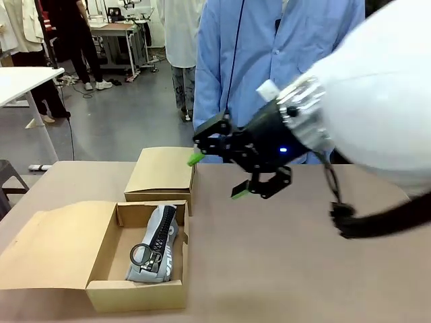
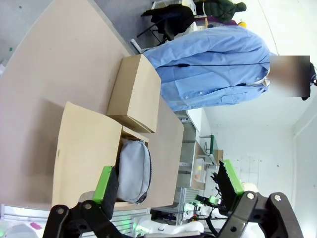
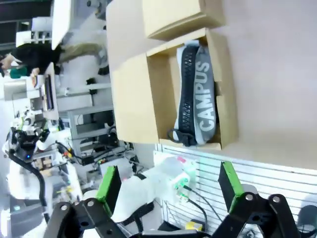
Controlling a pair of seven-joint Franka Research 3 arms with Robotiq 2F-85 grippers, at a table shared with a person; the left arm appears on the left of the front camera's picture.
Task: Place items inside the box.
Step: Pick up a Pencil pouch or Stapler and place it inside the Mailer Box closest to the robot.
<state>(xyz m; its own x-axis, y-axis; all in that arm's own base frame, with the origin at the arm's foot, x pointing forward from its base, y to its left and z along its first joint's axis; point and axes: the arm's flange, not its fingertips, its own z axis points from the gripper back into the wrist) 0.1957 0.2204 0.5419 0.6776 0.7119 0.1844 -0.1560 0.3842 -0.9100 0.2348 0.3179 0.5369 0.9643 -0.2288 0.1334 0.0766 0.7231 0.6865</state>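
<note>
Gaping left gripper (image 2: 167, 171): fingers spread apart, released; the left wrist view looks past them to the boxes.
Open box (image 1: 138, 296): on the near part of the table (image 1: 303, 276), its lid (image 1: 57, 245) folded out flat toward the robot's left.
Inside the open box: the grey zippered pencil pouch (image 1: 161, 235), lying lengthwise, its ring end toward the robot.
Pouch by view: the right wrist view gives the white word CAMPUS in full beside the dark zipper (image 3: 187, 91); the front view gives only part of the lettering, but shows the round black ring (image 1: 141, 254) plainly; the left wrist view gives a plain grey side.
Right gripper (image 1: 217, 177): above the table, to the robot's right of the boxes; fingers wide apart, released, with the pouch clear of them.
Closed box (image 1: 160, 168): just beyond the open one, lid down, contents hidden; the left wrist view brings out its side wall.
Person (image 1: 269, 60): at the far side of the table, in a blue shirt.
Farther back: a white table (image 1: 27, 82) and a workbench (image 1: 111, 29) on the grey floor.
</note>
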